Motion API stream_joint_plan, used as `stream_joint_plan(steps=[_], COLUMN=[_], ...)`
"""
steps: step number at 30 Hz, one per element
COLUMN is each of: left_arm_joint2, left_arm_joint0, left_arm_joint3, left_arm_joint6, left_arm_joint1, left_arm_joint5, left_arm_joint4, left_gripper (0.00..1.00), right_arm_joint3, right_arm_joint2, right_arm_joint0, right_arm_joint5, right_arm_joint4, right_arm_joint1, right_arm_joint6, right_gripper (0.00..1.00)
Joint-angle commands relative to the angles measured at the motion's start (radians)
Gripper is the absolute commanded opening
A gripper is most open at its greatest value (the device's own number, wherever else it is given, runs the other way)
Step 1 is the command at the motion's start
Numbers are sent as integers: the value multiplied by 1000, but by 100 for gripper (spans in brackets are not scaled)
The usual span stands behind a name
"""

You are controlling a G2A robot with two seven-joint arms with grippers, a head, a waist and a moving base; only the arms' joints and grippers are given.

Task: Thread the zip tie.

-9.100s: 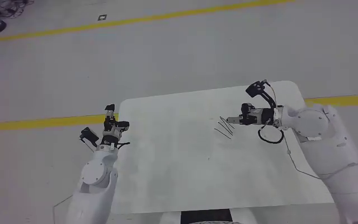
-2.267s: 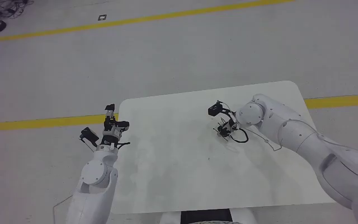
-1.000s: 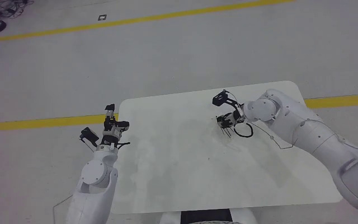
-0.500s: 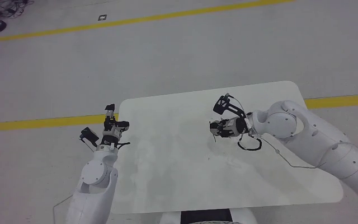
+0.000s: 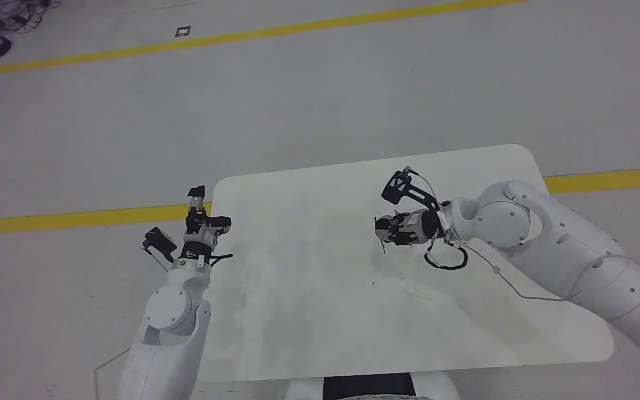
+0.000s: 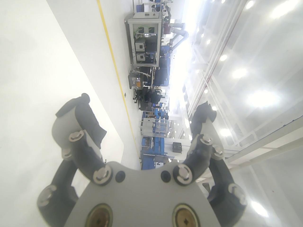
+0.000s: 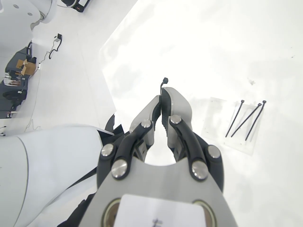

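Top view gives the layout. The right gripper [image 5: 384, 229] sits over the white rounded-corner table [image 5: 300, 300], right of centre. The left gripper [image 5: 200, 207] is just beside the table's left edge, well apart from it. Anything in the right gripper is too small to make out from up there.

Right wrist view has the detail. The right gripper [image 7: 161, 96] is clamped on a thin black plastic zip tie [image 7: 163, 83], pads pressed together on the strap. The tie's square head pokes out just past the fingertips, above the tabletop [image 7: 213, 36].

Same view: three more black zip ties [image 7: 245, 120] lie flat on a clear rectangular plastic sheet [image 7: 213, 124] on the table. They're near the gripper but not touching it. Two are roughly parallel and the middle one is angled across.

Left wrist view: left gripper [image 6: 140, 108] spread wide, nothing between the fingers [image 6: 80, 116].

Count: 4 zip ties, 1 held and 3 on the sheet. 1 sheet, 2 grippers.
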Motion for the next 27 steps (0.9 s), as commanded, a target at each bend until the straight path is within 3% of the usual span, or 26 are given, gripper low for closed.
stream_joint_plan(steps=[1,6,11,15,27], left_arm_joint2=[20,106,211,285,285], left_arm_joint0=[1,-12,-56,-93,-93], left_arm_joint3=[12,24,55,72,72], left_arm_joint6=[21,105,196,248,248], left_arm_joint1=[-4,-22,-44,-61,-61], left_arm_joint5=[36,63,27,7,7], left_arm_joint4=[0,-39,-37,-51,-51], left_gripper=[100,100,100,100,100], right_arm_joint3=[14,-4,-15,-9,17], right_arm_joint2=[21,45,42,30,25], right_arm_joint0=[-43,-146,-219,-238,-245], right_arm_joint5=[-3,-3,-3,-3,-3], right_arm_joint4=[8,-28,-49,-46,-26], right_arm_joint1=[0,4,3,-4,-8], right_arm_joint6=[-137,-394,-604,-700,-730], right_gripper=[0,0,0,0,0])
